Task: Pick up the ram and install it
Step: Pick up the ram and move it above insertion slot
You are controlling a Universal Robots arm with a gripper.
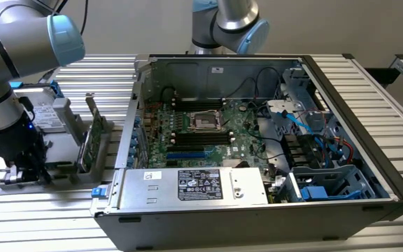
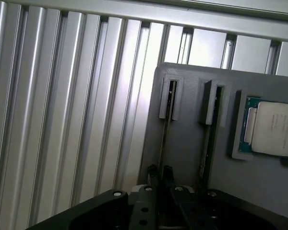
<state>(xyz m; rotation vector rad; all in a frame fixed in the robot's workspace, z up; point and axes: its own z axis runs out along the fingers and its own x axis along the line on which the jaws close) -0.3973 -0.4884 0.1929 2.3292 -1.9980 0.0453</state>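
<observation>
In the wrist view the ram [image 2: 166, 120] stands on edge in a slot of the grey holder [image 2: 187, 153], showing as a thin dark strip. My gripper [image 2: 160, 175] is down over its near end, one fingertip on each side, shut on it. The stick still sits in its slot. A second stick [image 2: 210, 129] stands in the neighbouring slot. In the exterior view my gripper [image 1: 23, 173] reaches down into the holder [image 1: 58, 176] at the exterior view's left, beside the open computer case [image 1: 341, 121]. Dark memory slots [image 1: 201, 137] run across the green motherboard [image 1: 240, 123].
A processor chip [image 2: 273, 128] lies in a recess of the holder. A green expansion card [image 1: 89, 139] stands upright and a silver hard drive [image 1: 44, 113] lies flat in the holder. A second arm [image 1: 226, 23] rises behind the case. Ribbed aluminium table [image 2: 62, 120] surrounds everything.
</observation>
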